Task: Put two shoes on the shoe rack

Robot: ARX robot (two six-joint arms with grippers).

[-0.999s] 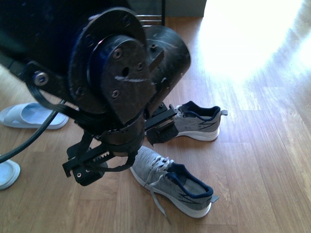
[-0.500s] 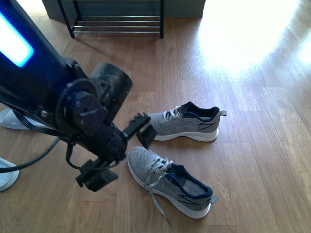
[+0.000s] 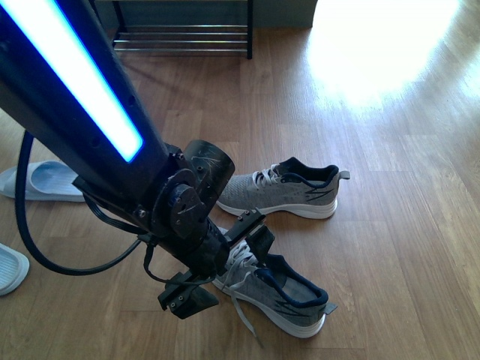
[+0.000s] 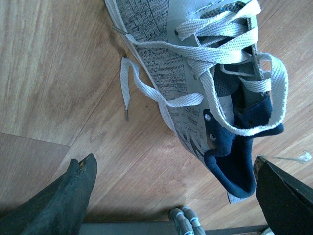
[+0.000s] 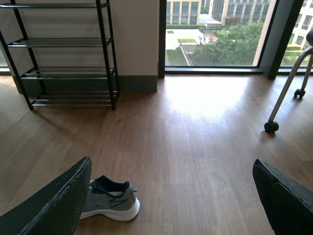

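Lowered since before, left gripper [image 3: 220,262] hangs over near sneaker [image 3: 283,289], jaws wide, hiding its toe; right gripper [image 5: 171,169] likewise wide

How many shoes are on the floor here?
4. One grey sneaker lies under the open left gripper, a second sneaker just beyond it, and two pale blue slides at the left: one behind the arm, one cut off.

The toe of the near sneaker [image 3: 281,289] is hidden behind the left gripper [image 3: 223,266]. Beyond the gripper, the shoe rack [image 3: 180,37] is cut off at the top edge. Both slides [image 3: 45,180] to its left are cropped.
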